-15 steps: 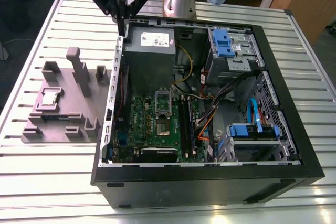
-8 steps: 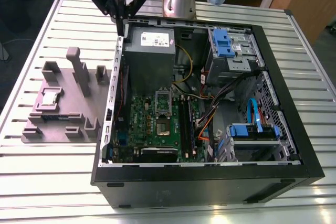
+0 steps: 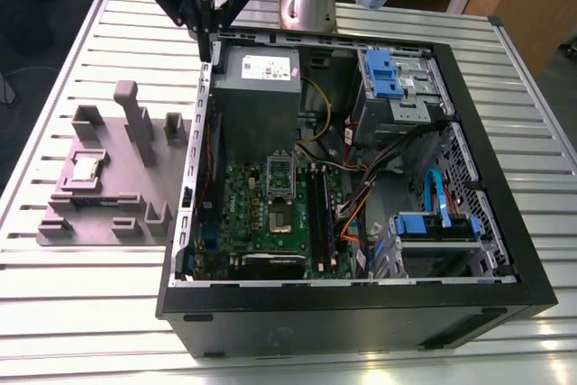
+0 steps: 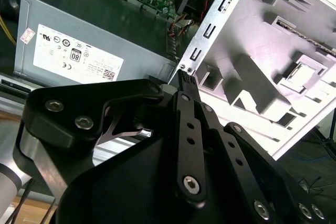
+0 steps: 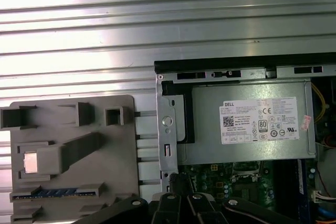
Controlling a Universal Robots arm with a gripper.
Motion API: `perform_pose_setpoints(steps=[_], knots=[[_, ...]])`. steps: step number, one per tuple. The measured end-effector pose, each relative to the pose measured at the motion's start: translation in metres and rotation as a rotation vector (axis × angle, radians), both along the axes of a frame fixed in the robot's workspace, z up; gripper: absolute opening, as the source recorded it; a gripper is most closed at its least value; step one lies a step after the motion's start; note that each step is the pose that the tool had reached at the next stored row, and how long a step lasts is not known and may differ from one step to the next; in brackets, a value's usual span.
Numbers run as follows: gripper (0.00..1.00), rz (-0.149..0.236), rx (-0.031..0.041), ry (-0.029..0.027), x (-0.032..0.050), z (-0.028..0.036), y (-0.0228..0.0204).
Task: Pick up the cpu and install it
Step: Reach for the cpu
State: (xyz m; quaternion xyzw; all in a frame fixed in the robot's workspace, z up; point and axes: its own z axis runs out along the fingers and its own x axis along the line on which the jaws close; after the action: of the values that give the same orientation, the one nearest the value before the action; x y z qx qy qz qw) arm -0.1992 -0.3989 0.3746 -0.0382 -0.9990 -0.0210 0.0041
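Reaching for the part is the step I judge to be in hand. The cpu [image 3: 87, 167] lies flat, silvery top up, in a recess of the grey fixture plate [image 3: 117, 214]. That plate rests on the slatted metal table [image 3: 90, 313] outside the computer case [image 3: 361, 313], just beside the case wall on the exterior view's left. Nothing touches the chip, so the pick is not yet made.

Inside the case, the dark square socket [image 3: 280, 220] on the green motherboard [image 3: 239, 200] is bare, its metal frame raised, so the install is not yet made either.

My gripper [image 3: 209, 47] hangs over the case corner where the power supply [image 3: 257, 101] sits, above the wall that faces the fixture plate. It is well apart from the cpu, its jaws drawn together with nothing between them.

Taking so thin and flat a chip would, I judge, call for jaws spread wider than its edges and a level, centred descent into the recess. A tilt or a scrape on the recess walls could cock the chip.

As for writing, the power supply carries a white label [image 5: 260, 120] crowded with small print, round marks and a square code patch. A small pink sticker [image 5: 306, 119] sits at the label's edge. I see no print on the cpu's top.
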Motion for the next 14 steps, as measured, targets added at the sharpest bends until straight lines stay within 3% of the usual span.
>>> perform_pose_setpoints(steps=[14], knots=[[0.10, 0.000, 0.0000, 0.0000, -0.0024, -0.0003, 0.0000]])
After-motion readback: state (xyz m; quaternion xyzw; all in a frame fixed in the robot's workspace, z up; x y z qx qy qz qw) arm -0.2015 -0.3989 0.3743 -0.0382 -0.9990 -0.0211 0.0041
